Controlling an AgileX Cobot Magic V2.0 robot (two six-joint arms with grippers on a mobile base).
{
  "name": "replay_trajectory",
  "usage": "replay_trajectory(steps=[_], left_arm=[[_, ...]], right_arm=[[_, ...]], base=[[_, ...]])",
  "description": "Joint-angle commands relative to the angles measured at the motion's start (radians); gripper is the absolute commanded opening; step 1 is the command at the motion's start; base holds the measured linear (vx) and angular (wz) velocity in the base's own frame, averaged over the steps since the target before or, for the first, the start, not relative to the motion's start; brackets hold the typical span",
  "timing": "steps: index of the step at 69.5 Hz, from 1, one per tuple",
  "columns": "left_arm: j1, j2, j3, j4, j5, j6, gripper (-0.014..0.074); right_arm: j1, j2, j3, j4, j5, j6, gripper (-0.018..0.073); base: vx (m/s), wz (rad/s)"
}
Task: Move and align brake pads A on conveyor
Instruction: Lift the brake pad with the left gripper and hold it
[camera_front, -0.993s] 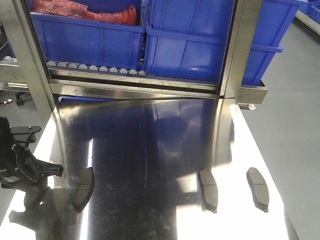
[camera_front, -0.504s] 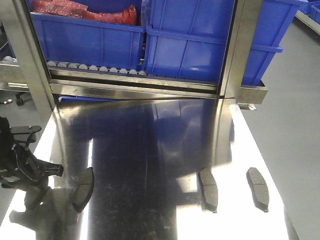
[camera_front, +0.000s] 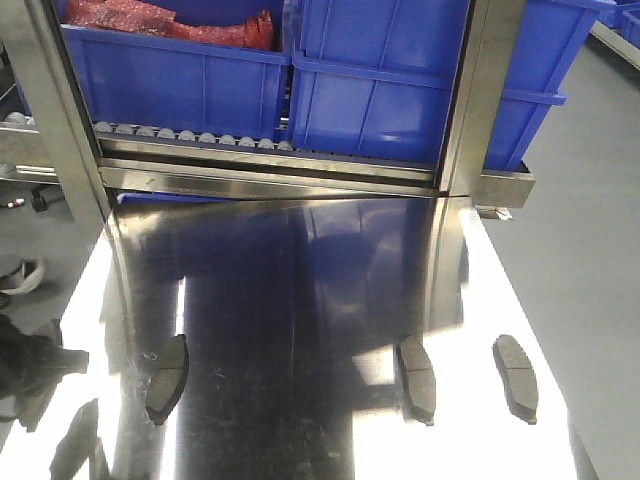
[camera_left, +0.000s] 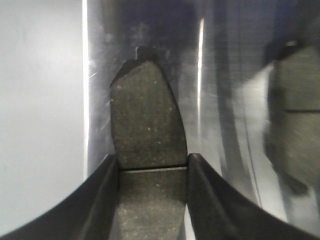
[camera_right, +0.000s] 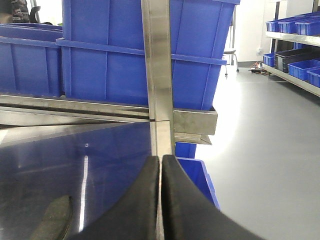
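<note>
Brake pads A (camera_front: 418, 378) lie on shiny steel table (camera_front: 300, 320).

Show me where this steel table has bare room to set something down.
Bare: the far half below the blue plastic bins, and the near middle between two dark grey curved brake pads. Crowded: near right; near left, where the left end effector clasps a pad.

Blue bins (camera_front: 200, 85) behind steel tbl (camera_front: 310, 300)

Table (camera_front: 300, 330): polished steel, mirror-glossy, fine scratches. Brake pad (camera_left: 147, 125): matt, grainy dark grey. Bins (camera_front: 380, 90): smooth blue plastic.
</note>
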Motion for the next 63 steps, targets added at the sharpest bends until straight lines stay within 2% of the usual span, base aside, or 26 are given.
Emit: replay_trajectory(steps=[1,25,40,53,63], left_arm=[[-0.005,-0.136,0.018,-0.01,-0.047,0.0,0.0146],[-0.005,-0.557,0.181,-0.01,-0.001,0.053,0.0146],[-0.005,-0.822,0.268,-0.01,-0.075,0.053,0.0146],[-0.005,-0.93,0.319,-0.003,-0.152,0.053,0.0146],[-0.005,-0.935,0.321,-0.004,-0.155,0.053,0.0146]], right_arm=[[-0.004,-0.01,0.006,-0.004,-0.072,0.0,-0.0006],[-0.004,-0.01,0.006,-0.004,-0.072,0.0,-0.0006],[-0.004,-0.01,0.006,-0.004,-0.072,0.0,-0.0006],[-0.004,-0.01,0.006,-0.004,-0.072,0.0,-0.0006],[-0.004,-0.01,0.006,-0.004,-0.072,0.0,-0.0006]], base=[[0.0,0.0],[0.0,0.0],[0.0,0.0],[0.0,0.0],[0.0,0.0]])
